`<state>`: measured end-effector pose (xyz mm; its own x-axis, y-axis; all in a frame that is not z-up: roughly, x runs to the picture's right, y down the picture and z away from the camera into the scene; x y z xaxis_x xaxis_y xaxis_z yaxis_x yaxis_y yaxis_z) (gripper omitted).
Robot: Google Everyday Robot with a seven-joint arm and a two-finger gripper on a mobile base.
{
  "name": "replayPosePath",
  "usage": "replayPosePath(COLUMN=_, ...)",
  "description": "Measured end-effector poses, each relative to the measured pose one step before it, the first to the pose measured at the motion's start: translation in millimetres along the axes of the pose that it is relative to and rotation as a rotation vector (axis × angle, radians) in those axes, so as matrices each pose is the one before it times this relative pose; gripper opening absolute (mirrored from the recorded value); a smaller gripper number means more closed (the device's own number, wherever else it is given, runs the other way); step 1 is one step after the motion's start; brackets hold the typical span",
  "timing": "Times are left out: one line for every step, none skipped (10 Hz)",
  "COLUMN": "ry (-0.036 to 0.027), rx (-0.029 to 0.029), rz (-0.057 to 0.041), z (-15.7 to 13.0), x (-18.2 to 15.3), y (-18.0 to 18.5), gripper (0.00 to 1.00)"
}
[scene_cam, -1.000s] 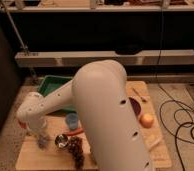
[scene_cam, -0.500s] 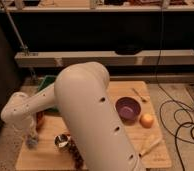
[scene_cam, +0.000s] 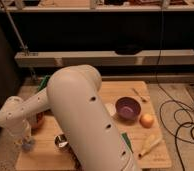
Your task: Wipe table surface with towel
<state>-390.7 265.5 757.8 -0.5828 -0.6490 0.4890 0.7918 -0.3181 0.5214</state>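
The table surface (scene_cam: 105,95) is a light tan wooden top, largely covered by my big white arm in the camera view. My gripper (scene_cam: 26,142) hangs at the end of that arm over the table's front left corner, pointing down. A small pale blue-grey towel (scene_cam: 29,146) shows right at its tip, resting against the wood. The gripper is shut on it.
A purple bowl (scene_cam: 127,108) and an orange fruit (scene_cam: 147,120) sit on the right half. A small metal cup (scene_cam: 60,141) stands near the gripper, with a reddish thing (scene_cam: 38,120) behind it. A green tray (scene_cam: 42,85) lies at the back left. Black cables (scene_cam: 186,125) cross the floor to the right.
The arm has swung left and forward, and the gripper has moved level toward the table's front left corner. The bowl and the fruit have not moved on the table.
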Motion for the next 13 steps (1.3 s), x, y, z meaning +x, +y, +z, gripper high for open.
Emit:
replayPosePath(ry=0.00527, rx=0.00704, rz=-0.01127, z=-1.29, x=-6.09, y=-6.44, gripper=0.00)
replayPosePath(ry=0.00329, rx=0.00188, rz=-0.00743, z=-0.86, x=-5.12, y=-3.55, gripper=0.00)
replayPosePath(ry=0.00087, rx=0.00523, rz=-0.00600, z=-1.71, x=-11.64, y=-6.98, gripper=0.00)
replayPosePath(ry=-0.00302, rx=0.00741, rz=-0.00951, z=1.07, x=-14.10, y=-10.36, gripper=0.00)
replayPosePath(ry=-0.00424, rx=0.00668, rz=-0.00168, z=0.91, x=-10.05, y=-4.71, gripper=0.00)
replayPosePath(ry=-0.00293, rx=0.00422, rz=0.00355, z=1.10, x=-13.51, y=1.98, gripper=0.00)
replayPosePath(ry=-0.00440, rx=0.00206, rz=0.00549, z=0.55, x=-10.42, y=4.19, gripper=0.00)
replayPosePath(ry=-0.00809, rx=0.00200, rz=0.01375, z=0.85, x=-12.31, y=5.89, gripper=0.00)
replayPosePath(ry=-0.00441, rx=0.00188, rz=0.00726, z=0.71, x=-6.56, y=2.96, gripper=0.00)
replayPosePath(ry=-0.00552, rx=0.00020, rz=0.01462, z=0.92, x=-6.71, y=6.44, gripper=0.00)
replayPosePath(ry=-0.01013, rx=-0.00426, rz=0.01898, z=1.79, x=-7.57, y=9.50, gripper=0.00)
replayPosePath(ry=-0.00634, rx=-0.00465, rz=0.01420, z=1.19, x=-4.27, y=6.60, gripper=0.00)
replayPosePath(ry=-0.00634, rx=-0.00667, rz=0.01977, z=0.98, x=-4.39, y=8.29, gripper=0.00)
